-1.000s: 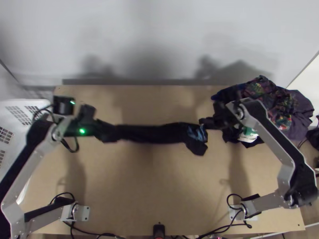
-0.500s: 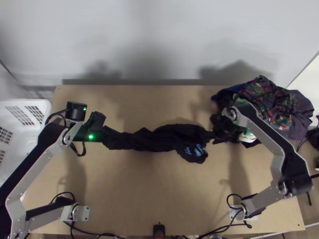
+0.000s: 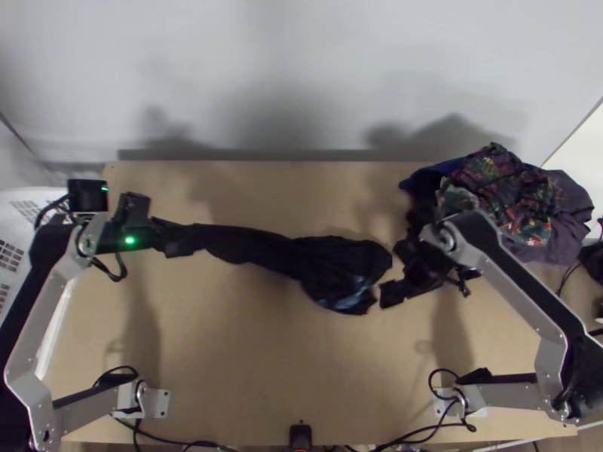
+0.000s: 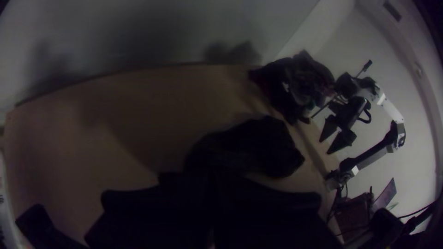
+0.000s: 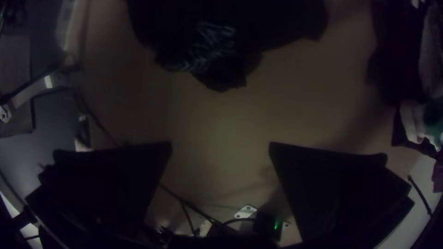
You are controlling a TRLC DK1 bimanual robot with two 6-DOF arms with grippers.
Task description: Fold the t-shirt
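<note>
Clamping the bunched t-shirt [image 3: 332, 264] in the left pincer [image 4: 212, 177], lengthwise toward the right pincer [image 5: 221, 146], spread wide just beside the loose end.

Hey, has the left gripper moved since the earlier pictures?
Yes. In the top view, the left gripper has shifted left, closer to the white basket, with the black shirt's held end.

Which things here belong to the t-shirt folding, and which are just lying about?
In the job:
black t-shirt, bunched lengthwise
left gripper, holding one end
right gripper, open

Lying about:
clothes pile, far right
white basket, left edge
</note>
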